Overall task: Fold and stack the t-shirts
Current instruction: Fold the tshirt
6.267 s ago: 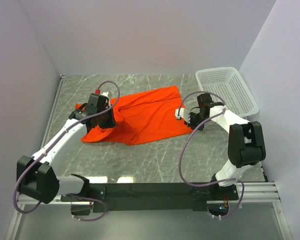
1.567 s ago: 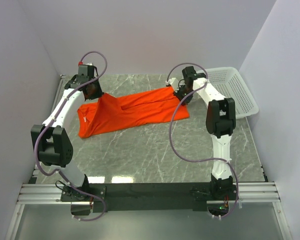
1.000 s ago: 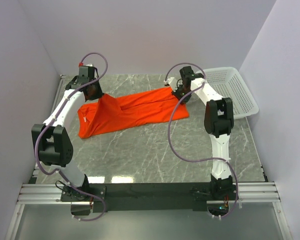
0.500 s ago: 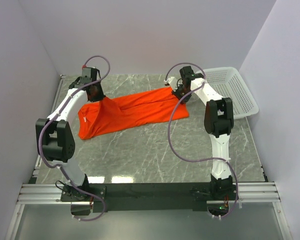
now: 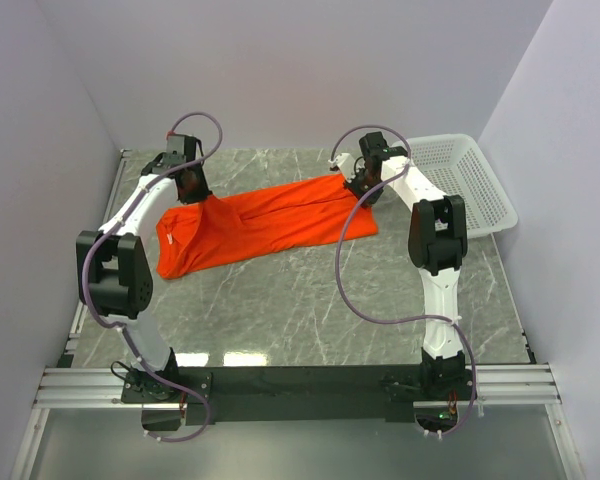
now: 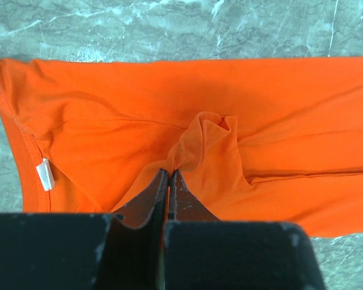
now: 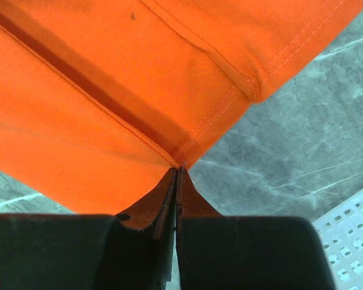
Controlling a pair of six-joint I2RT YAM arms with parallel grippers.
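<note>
The left hand is clenched on a small bunch of the plain orange-red cloth t-shirt. In the left wrist view its two dark fingers meet tip to tip, and the cloth rises into a puckered ridge right at the tips. A small white label sits by the stitched hem at the left of that view.

The right hand is likewise pressed shut. In the right wrist view its fingertips close on the very edge of the fabric, where a stitched hem and a dark fold line run down to meet them (how much cloth lies between them cannot be told).

Seen from above, the t-shirt lies spread in a long slanted band across the far half of the grey marble-patterned tabletop. It stretches between the two hands, and its left end hangs down into a wider rumpled flap.

Both arms reach out to the far side, one at each end of the garment.

A white plastic mesh basket stands at the far right corner, near the right hand but apart from the cloth. One corner of it shows in the right wrist view.
</note>
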